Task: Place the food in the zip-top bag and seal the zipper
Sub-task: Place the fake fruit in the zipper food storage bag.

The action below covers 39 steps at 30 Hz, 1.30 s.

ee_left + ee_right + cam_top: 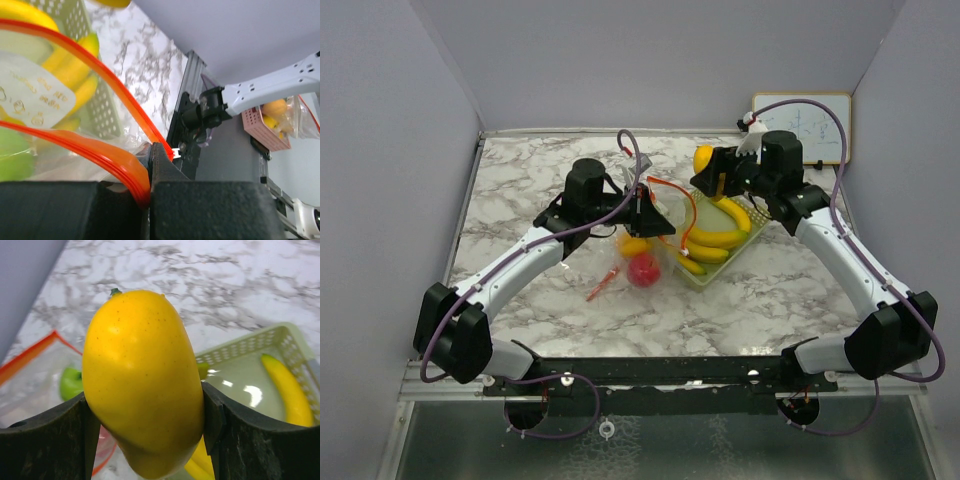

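Note:
My right gripper [708, 168] [145, 410] is shut on a glossy yellow mango-shaped fruit [142, 375] [703, 159], holding it in the air over the far end of the pale green tray [715, 277]. Several yellow bananas [718, 236] [288, 390] lie in that tray. My left gripper [646, 207] [149, 167] is shut on the orange zipper rim [102, 75] of the clear zip-top bag [655, 235], holding its mouth up and open. Inside the bag are a green apple [70, 383] [11, 156], a red ball-like fruit [643, 270] and a yellow fruit [635, 246].
A small orange-red piece [603, 283] lies on the marble table [520, 190] in front of the bag. A whiteboard [810, 125] leans at the back right corner. Grey walls close in three sides.

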Tool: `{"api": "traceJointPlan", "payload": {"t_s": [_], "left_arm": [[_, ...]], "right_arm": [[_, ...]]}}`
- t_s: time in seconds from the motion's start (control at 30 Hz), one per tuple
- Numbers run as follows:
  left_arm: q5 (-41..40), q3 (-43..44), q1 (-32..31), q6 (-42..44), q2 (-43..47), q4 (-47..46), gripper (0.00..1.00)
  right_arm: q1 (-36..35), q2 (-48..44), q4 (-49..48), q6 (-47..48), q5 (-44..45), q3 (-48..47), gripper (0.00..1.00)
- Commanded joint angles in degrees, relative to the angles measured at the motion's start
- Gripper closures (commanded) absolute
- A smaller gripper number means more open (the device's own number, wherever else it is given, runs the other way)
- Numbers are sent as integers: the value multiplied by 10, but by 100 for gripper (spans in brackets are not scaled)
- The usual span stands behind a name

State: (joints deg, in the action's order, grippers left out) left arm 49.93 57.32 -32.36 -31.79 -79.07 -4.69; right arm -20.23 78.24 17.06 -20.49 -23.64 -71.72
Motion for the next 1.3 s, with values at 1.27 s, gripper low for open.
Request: {"api": "traceJointPlan", "payload": {"t_s": [1.27], "left_arm": [[-80,-36,-2,33,77,47,100]], "right_arm": [[-80,36,-84,-243,-139,100,50]]}}
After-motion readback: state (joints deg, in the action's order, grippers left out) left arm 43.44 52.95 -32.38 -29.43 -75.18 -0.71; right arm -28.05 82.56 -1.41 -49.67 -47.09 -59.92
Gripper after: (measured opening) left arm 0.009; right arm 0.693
